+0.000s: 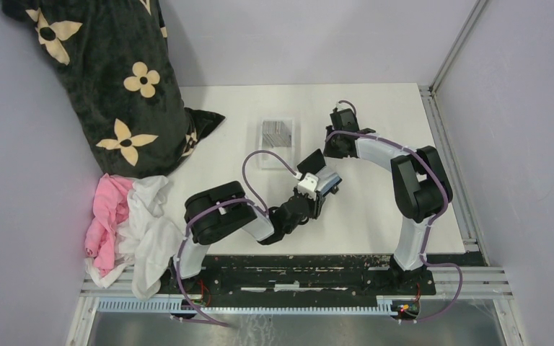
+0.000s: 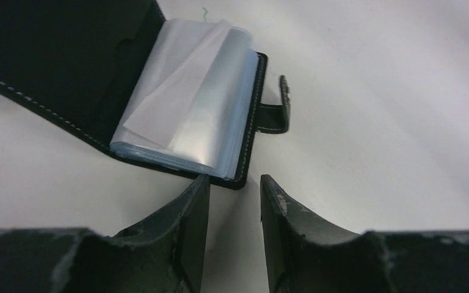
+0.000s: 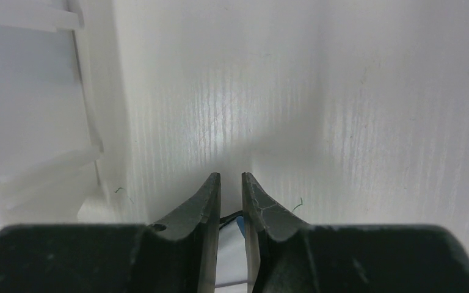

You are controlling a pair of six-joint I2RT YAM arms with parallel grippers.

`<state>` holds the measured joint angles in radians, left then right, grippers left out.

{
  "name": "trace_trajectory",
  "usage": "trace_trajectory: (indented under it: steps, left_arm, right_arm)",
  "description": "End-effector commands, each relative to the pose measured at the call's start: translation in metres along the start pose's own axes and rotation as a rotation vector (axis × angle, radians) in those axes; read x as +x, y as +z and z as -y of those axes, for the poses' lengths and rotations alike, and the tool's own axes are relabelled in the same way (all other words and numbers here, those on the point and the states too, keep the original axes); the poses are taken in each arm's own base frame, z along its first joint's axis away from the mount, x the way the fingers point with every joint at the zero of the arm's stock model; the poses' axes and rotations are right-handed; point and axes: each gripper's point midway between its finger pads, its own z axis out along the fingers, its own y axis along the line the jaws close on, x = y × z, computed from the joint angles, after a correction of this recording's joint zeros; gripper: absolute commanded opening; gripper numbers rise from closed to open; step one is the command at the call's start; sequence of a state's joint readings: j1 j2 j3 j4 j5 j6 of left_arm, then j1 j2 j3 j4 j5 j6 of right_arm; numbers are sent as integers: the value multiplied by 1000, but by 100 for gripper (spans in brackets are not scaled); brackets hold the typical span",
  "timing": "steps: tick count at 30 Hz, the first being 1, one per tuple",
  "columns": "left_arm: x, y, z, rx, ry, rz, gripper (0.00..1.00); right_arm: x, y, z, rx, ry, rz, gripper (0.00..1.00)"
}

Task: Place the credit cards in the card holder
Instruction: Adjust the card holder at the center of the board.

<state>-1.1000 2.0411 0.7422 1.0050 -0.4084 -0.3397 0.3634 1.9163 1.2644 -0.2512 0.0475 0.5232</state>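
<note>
Card holder (image 2: 177, 104) lies open just beyond the left gripper (image 2: 235, 186), whose jaws stand apart with nothing between them. In the overhead view we find it to the right of the clear tray (image 1: 276, 160) and a little nearer the arms. We judge the risk starts here: if these fingers close on the loose clear sleeves (image 2: 201, 104) rather than the black cover (image 2: 67, 55), the pages could crumple or the holder skid away. The right gripper (image 3: 231, 183) has its jaws nearly together, and we cannot tell whether a card sits between them. If none does, the credit cards (image 1: 276, 132) in the tray go untouched. The left arm reaches low and folded from the tray's near side. The right arm doubles back, its wrist just right of the tray.
</note>
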Motion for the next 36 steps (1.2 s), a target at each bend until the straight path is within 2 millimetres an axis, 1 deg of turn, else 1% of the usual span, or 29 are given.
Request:
trace_trajectory:
  steps: [1, 8, 13, 16, 18, 19, 22, 25, 27, 29, 31, 33, 35, 36]
  left_arm:
    - [32, -5, 26, 96, 38, -89, 43]
    - [40, -6, 43, 139, 28, -103, 43]
    - [38, -7, 56, 169, 27, -99, 43]
    - [36, -16, 59, 170, 28, -100, 43]
    - [30, -26, 56, 148, 23, -94, 45]
    - [21, -32, 54, 135, 15, -79, 47]
    - [3, -54, 44, 87, 1, -64, 50]
    - [-21, -76, 35, 42, -5, -35, 52]
    - [-41, -87, 30, 17, -2, -12, 53]
    - [-69, -97, 29, 7, -9, 30, 54]
    - [-101, -105, 27, -23, -2, 85, 55]
    - [-122, -107, 22, -62, 43, 113, 57]
    - [-136, -104, 20, -89, 85, 131, 57]
    - [-139, -101, 19, -91, 104, 131, 57]
  right_arm:
    - [-10, 1, -13, -58, -12, 7, 25]
    - [7, 2, -24, -103, -49, -41, 25]
    - [22, -2, -37, -126, -91, -71, 26]
    - [28, -5, -42, -130, -103, -70, 26]
    - [29, -7, -43, -130, -103, -67, 26]
    - [28, -8, -44, -130, -101, -62, 26]
    - [21, -13, -44, -124, -101, -39, 27]
    - [11, -20, -49, -135, -101, -17, 29]
    - [5, -26, -53, -144, -101, 0, 31]
    - [-1, -31, -56, -149, -101, 13, 34]
    - [-4, -36, -59, -154, -103, 22, 35]
    - [-7, -40, -60, -154, -103, 31, 36]
    - [-11, -44, -60, -149, -98, 44, 37]
    - [-13, -47, -61, -148, -95, 53, 37]
